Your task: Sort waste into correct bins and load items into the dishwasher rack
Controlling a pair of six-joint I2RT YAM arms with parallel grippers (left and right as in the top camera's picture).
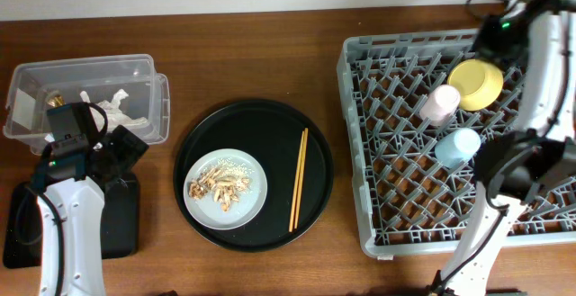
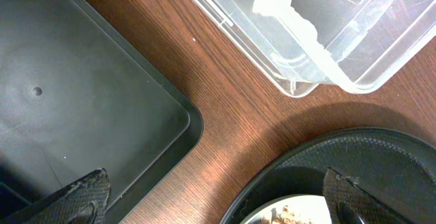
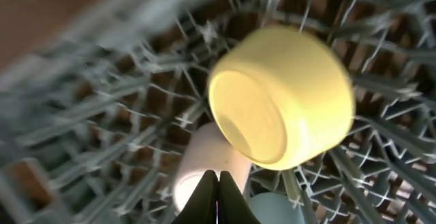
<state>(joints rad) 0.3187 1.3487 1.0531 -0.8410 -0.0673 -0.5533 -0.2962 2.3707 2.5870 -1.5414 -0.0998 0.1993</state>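
Note:
The grey dishwasher rack [image 1: 396, 201] on the right holds the yellow-green bowl [image 1: 475, 83], the pink cup [image 1: 441, 103] and the light-blue cup [image 1: 457, 146]. My right gripper [image 3: 218, 198] is shut and empty above the rack [image 3: 102, 115], near the bowl [image 3: 286, 94]. The grey-white plate [image 1: 226, 188] with tan food scraps and the chopsticks [image 1: 298, 179] lie on the round black tray. My left gripper [image 2: 218, 207] is open and empty over bare wood between the shallow black tray [image 2: 82, 94] and the plate [image 2: 293, 215]. The clear tub [image 1: 90, 94] holds crumpled white paper [image 2: 279, 6].
The large round black tray [image 1: 252, 125] sits mid-table. The shallow black tray [image 1: 121, 228] lies at the front left, partly under my left arm. The right arm rises along the rack's right side. The right wrist view is motion-blurred.

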